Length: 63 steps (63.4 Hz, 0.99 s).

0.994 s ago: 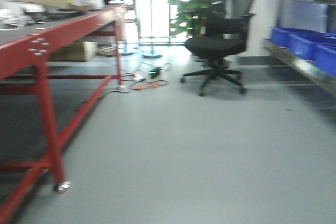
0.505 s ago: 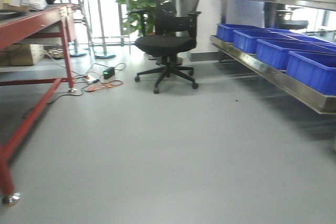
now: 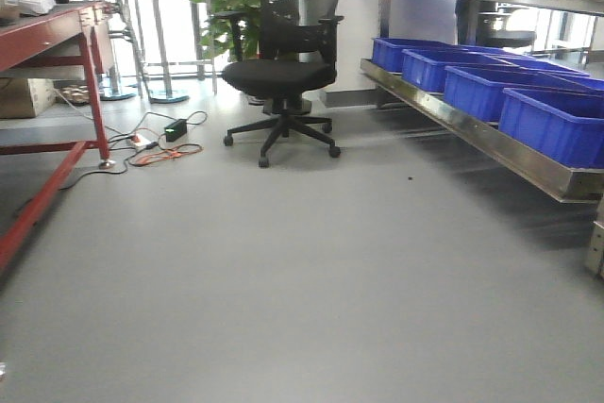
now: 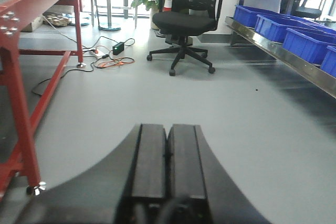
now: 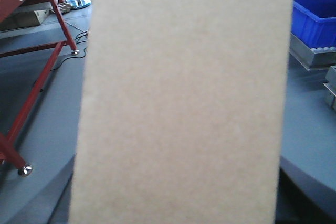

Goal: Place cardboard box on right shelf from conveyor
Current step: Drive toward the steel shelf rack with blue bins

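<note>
Nearest, the left gripper has its fingers pressed together on nothing. The box fills the middle of the right wrist view, clear of the floor, so I judge the right gripper clamped on it, though its fingers are hidden. This reads as the carry step: the shelf lines the right of the front view, its lower level full of bins, with a chair beyond. Next, close on the shelf and find a bare spot for the box.
</note>
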Tool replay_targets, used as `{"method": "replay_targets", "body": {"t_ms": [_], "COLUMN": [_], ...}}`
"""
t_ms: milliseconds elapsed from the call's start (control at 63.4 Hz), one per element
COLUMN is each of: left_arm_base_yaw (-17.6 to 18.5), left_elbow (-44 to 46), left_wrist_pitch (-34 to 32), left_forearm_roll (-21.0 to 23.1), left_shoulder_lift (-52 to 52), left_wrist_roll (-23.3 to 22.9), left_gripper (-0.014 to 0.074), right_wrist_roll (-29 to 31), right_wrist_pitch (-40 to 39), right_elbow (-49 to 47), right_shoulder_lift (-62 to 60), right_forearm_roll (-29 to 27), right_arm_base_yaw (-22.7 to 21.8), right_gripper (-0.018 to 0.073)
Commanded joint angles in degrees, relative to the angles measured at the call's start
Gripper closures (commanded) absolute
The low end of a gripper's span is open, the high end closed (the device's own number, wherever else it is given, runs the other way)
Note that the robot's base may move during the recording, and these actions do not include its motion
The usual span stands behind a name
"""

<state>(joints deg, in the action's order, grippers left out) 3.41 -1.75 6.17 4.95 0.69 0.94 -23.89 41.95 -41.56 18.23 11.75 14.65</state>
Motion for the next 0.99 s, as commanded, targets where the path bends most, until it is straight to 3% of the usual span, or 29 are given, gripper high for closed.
{"method": "replay_targets", "body": {"t_ms": [0, 978], "left_arm_base_yaw": [0.11, 0.11], "left_elbow": [0.16, 0.16], "left_wrist_pitch": [-4.58, -4.58], "left_forearm_roll": [0.27, 0.27], "left_shoulder_lift": [0.79, 0.79], "left_wrist_roll": [-0.29, -0.29], "left_gripper": [0.0715, 0.0715], "right_wrist_roll": [0.58, 0.58], "right_wrist_pitch": [-5.40, -5.40], "right_elbow": [-1.62, -1.62], "right_shoulder_lift": [0.84, 0.84], "right_forearm_roll": [1.05, 1.05], "right_arm_base_yaw": [-0.10, -0.10], "right_gripper": [0.0342, 0.0342]}}
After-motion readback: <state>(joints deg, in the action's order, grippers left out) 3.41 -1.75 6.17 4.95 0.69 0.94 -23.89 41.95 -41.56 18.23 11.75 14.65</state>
